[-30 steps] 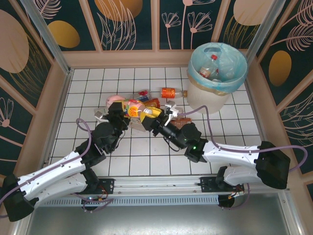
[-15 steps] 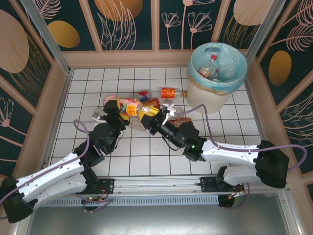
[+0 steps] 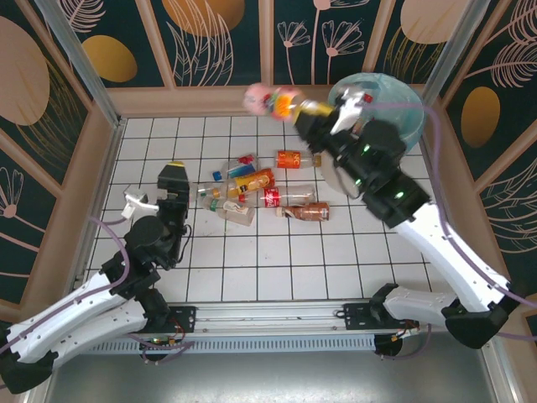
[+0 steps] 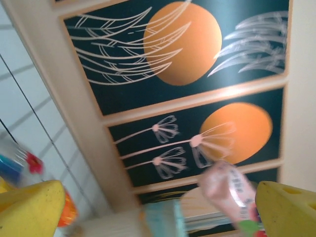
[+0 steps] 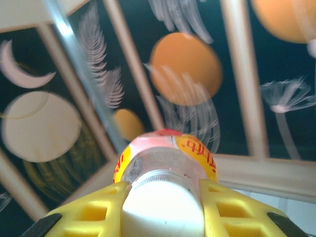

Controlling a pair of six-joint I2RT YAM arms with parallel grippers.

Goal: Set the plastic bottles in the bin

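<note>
Clearly the right gripper is closed on a pink bottle with a yellow and red label. It grips the bottle at its white end and holds it high in the air, just to the left of the bin. The left gripper is high over the white tiled table, its jaws wide apart and empty, near the other plastic bottles, which lie together in the middle of the table.
</note>
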